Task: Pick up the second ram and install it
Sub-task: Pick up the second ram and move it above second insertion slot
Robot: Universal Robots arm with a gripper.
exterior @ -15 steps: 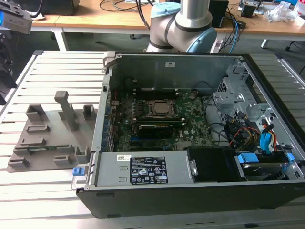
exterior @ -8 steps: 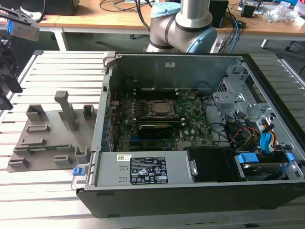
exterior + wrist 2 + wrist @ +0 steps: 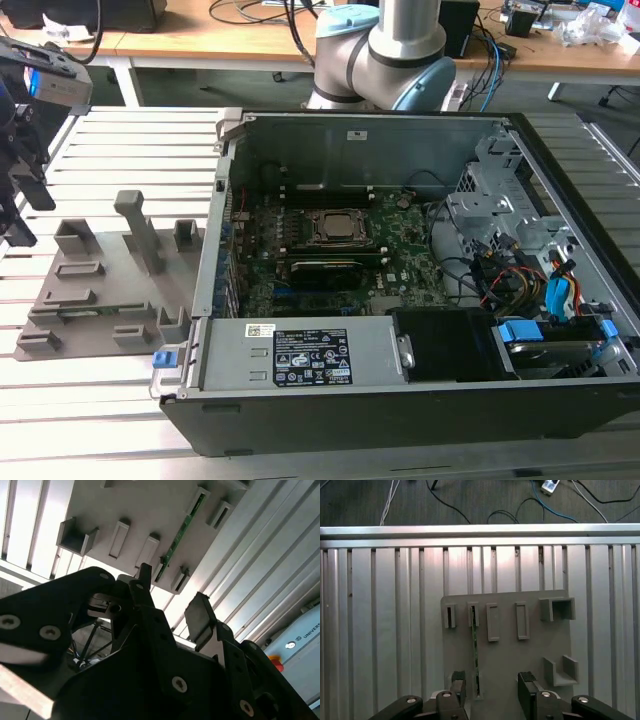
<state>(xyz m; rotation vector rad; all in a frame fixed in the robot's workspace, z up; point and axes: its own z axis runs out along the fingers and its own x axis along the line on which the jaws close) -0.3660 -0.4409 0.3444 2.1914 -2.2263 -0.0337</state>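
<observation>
The second ram (image 3: pixel 475 647) is a thin green stick standing on edge in slots of the grey fixture plate (image 3: pixel 530 660). It also shows in the second wrist view (image 3: pixel 183 529) and faintly in the exterior view (image 3: pixel 92 312). My gripper (image 3: pixel 492 687) hangs above the plate with its black fingers (image 3: pixel 458 686) apart and nothing between them. Seen in the first wrist view, the stick runs toward the gap, closer to one finger than the other. The exterior view puts the gripper (image 3: pixel 27 208) at its far left, above the plate (image 3: pixel 110 290). The second wrist view looks past the gripper (image 3: pixel 172 592) at the plate.
The open computer case (image 3: pixel 400 400) lies to the exterior view's right of the plate, showing its motherboard, the CPU socket (image 3: pixel 340 228) and a black-covered card (image 3: pixel 325 268). The arm's base (image 3: pixel 385 50) stands behind the case. Upright grey posts (image 3: pixel 135 225) rise from the plate. The table is slatted aluminium.
</observation>
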